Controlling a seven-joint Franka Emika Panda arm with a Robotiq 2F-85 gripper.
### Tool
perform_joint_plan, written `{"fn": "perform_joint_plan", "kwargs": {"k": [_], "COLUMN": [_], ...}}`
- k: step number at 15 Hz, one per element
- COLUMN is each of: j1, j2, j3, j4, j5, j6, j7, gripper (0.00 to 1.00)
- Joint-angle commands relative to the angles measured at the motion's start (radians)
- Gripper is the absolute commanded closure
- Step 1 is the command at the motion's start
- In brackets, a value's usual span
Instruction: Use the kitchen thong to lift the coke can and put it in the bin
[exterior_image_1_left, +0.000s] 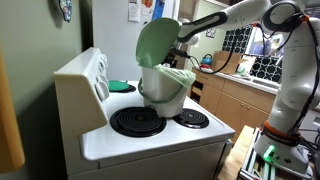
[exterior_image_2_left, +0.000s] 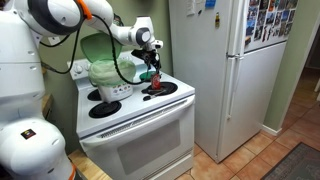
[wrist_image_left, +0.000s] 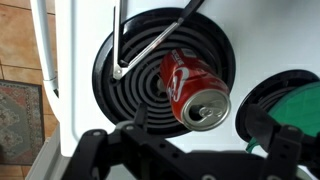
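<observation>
Gripper (wrist_image_left: 190, 145): jaws are standing wide and holding nothing; the fingers (wrist_image_left: 95, 150) are framing the near edge of the wrist view, hanging over the can without touching it. In an exterior view the gripper (exterior_image_2_left: 151, 64) is pointing down just above the right near corner of the cooktop.
Coke can (wrist_image_left: 195, 90): is standing upright on a black coil burner (wrist_image_left: 110, 100), red body running away from the camera, silver end facing near. In an exterior view the can (exterior_image_2_left: 152, 86) is showing as a red spot below the gripper.
Tongs (wrist_image_left: 118, 60): are lying flat on the same burner, just left and far of the can, metal arms joined at the left and spreading toward the far right; contact with the can cannot be told.
Green round item (wrist_image_left: 300, 105): is sitting on the next burner, right of the can.
Bin (exterior_image_2_left: 108, 80): is standing upright on the cooktop, left of the can and apart from it, pale green lid (exterior_image_2_left: 95, 50) raised, pale green liner bag showing at the rim. In an exterior view the bin (exterior_image_1_left: 165, 92) is hiding the gripper.
Stove (exterior_image_1_left: 150, 142): white electric range is carrying everything.
Refrigerator (exterior_image_2_left: 215, 70): is standing right of the stove.
</observation>
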Motion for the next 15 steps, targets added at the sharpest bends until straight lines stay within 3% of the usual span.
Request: {"fn": "perform_joint_plan", "kwargs": {"k": [1,13,15], "j1": [0.014,0.038,0.041], "j2": [0.050,0.117,0.118], "j3": [-0.008,-0.016,-0.016], "j4": [0.043,0.086,0.087], "j5": [-0.025,-0.086,-0.102], "j6": [0.008,0.010,0.010], "j7": [-0.043,-0.088,-0.088], "gripper": [0.00,0.00,0.07]}}
